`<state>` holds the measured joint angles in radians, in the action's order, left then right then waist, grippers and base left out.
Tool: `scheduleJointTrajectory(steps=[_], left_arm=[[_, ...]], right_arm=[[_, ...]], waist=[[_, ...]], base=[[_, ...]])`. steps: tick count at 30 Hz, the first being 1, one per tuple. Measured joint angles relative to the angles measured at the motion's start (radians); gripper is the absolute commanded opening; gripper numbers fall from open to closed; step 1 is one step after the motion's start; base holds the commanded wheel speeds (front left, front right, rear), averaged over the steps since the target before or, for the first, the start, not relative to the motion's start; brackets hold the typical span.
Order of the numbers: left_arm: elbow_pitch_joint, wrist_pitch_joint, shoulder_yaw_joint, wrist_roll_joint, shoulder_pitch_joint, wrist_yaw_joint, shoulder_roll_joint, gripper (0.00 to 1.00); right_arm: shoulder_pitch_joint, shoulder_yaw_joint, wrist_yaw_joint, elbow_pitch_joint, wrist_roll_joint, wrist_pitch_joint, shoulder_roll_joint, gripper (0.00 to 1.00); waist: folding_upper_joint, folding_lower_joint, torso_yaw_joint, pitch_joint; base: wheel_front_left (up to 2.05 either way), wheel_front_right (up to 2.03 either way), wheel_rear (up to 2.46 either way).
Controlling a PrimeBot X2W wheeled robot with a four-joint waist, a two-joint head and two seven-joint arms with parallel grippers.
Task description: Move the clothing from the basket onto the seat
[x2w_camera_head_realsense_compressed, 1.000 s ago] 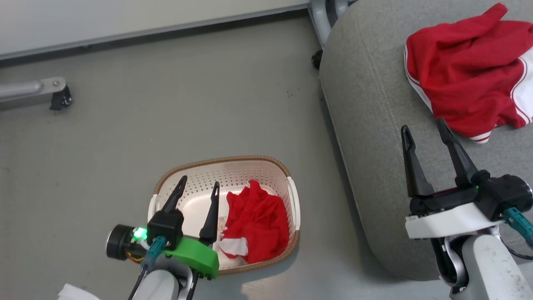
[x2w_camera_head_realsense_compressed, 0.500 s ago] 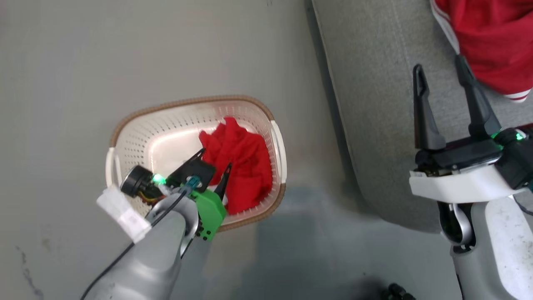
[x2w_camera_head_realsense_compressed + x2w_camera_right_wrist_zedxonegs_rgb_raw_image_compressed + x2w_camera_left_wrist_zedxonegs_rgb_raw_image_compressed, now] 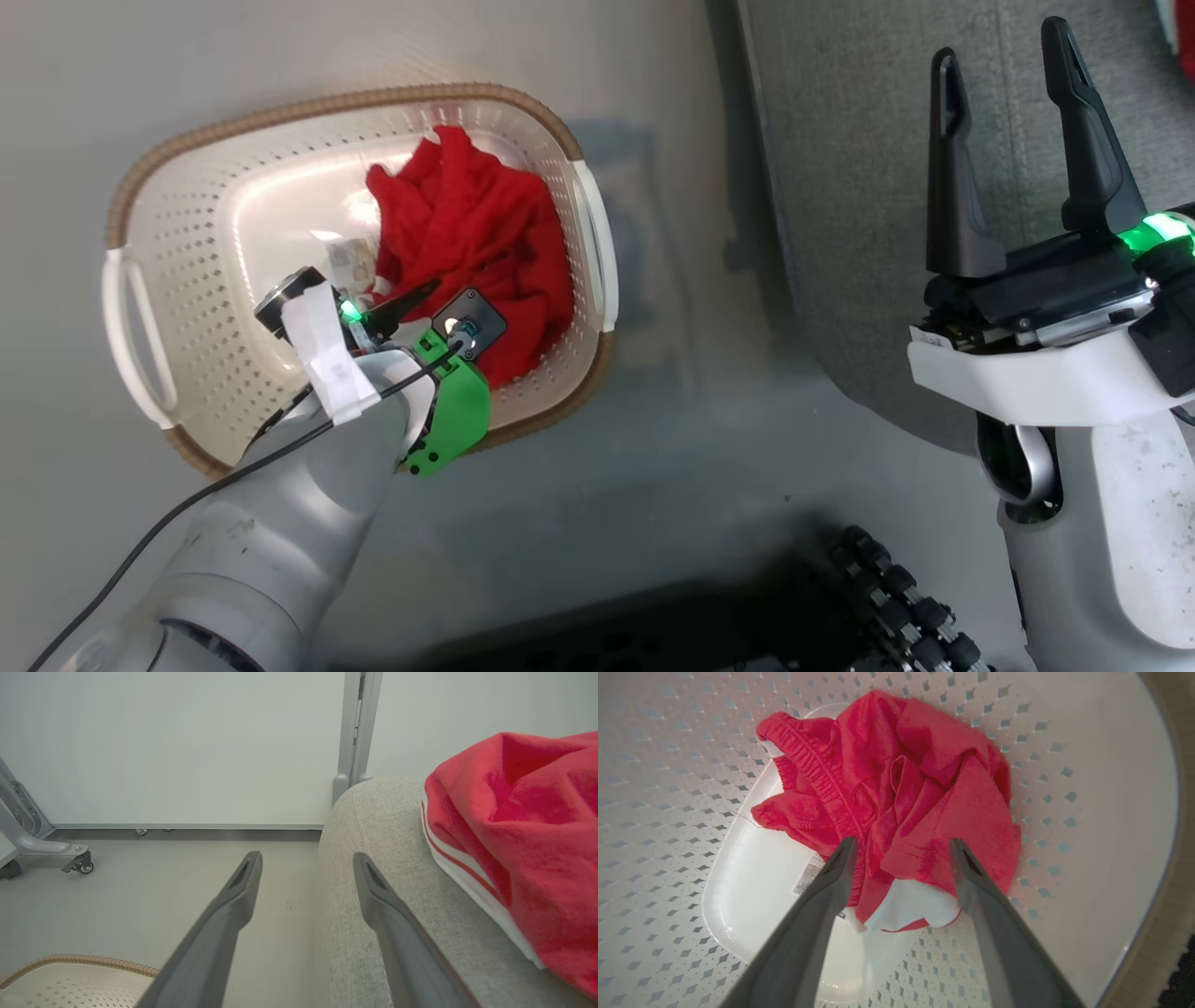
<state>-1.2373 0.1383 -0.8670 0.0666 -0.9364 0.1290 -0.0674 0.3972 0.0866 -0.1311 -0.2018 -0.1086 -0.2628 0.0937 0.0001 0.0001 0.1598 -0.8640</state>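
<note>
The cream perforated basket [image 3: 308, 101] stands on the floor with one crumpled red garment [image 3: 467, 224] in its right half. My left gripper [image 3: 437, 295] reaches down into it. In the left wrist view the left gripper [image 3: 902, 841] is open, its two fingers straddling the near edge of the garment [image 3: 915, 779], where a white panel shows. My right gripper [image 3: 1000, 39] is open and holds nothing above the edge of the grey seat [image 3: 859, 187]. A second red garment with white stripes [image 3: 523, 826] lies on the seat [image 3: 373, 835].
A label sticker [image 3: 805, 882] lies on the basket floor beside the garment. The robot's dark base with a ribbed wheel [image 3: 887, 597] sits at the bottom. A metal frame leg with a caster [image 3: 79, 863] and a grey post [image 3: 357, 728] stand by the wall.
The head camera has tilted down, so the whole picture has shifted. My left gripper has gone down into the basket to the red garment. The right gripper stays open over the seat.
</note>
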Motion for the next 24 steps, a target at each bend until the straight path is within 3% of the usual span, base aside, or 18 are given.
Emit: scheduleJointTrajectory(steps=[6, 12, 13, 14, 15, 24], left_arm=[[-0.02, -0.084, -0.13, 0.068, -0.029, 0.0, -0.029, 1.0], [-0.022, -0.072, -0.21, 0.101, -0.082, 0.0, -0.087, 1.0], [-0.022, -0.065, -0.215, 0.105, -0.085, 0.0, -0.089, 0.9], [-0.022, -0.056, -0.22, 0.111, -0.087, 0.0, -0.092, 0.49], [-0.022, -0.044, -0.227, 0.115, -0.089, 0.0, -0.095, 0.0], [-0.012, 0.063, -0.276, 0.136, -0.093, 0.0, -0.083, 0.0]], right_arm=[[0.001, 0.008, 0.0, 0.0, 0.006, 0.0, -0.015, 1.0], [0.01, 0.018, 0.0, -0.001, 0.005, 0.0, -0.028, 1.0], [0.012, 0.018, 0.0, -0.001, 0.005, 0.0, -0.03, 1.0], [0.013, 0.019, 0.0, -0.001, 0.005, 0.0, -0.032, 1.0], [0.013, 0.019, 0.0, 0.0, 0.005, 0.0, -0.034, 1.0], [0.01, 0.025, 0.0, 0.024, 0.008, 0.0, -0.04, 1.0]], waist=[[0.0, 0.0, 0.032, -0.073], [0.0, 0.0, 0.071, -0.118], [0.0, 0.0, 0.075, -0.123], [0.0, 0.0, 0.081, -0.127], [0.0, 0.0, 0.085, -0.131], [0.0, 0.0, 0.086, -0.099]], base=[[0.0, 0.0, 0.0], [0.0, 0.0, 0.0], [0.0, 0.0, 0.0], [0.0, 0.0, 0.0], [0.0, 0.0, 0.0], [0.0, 0.0, 0.0]])
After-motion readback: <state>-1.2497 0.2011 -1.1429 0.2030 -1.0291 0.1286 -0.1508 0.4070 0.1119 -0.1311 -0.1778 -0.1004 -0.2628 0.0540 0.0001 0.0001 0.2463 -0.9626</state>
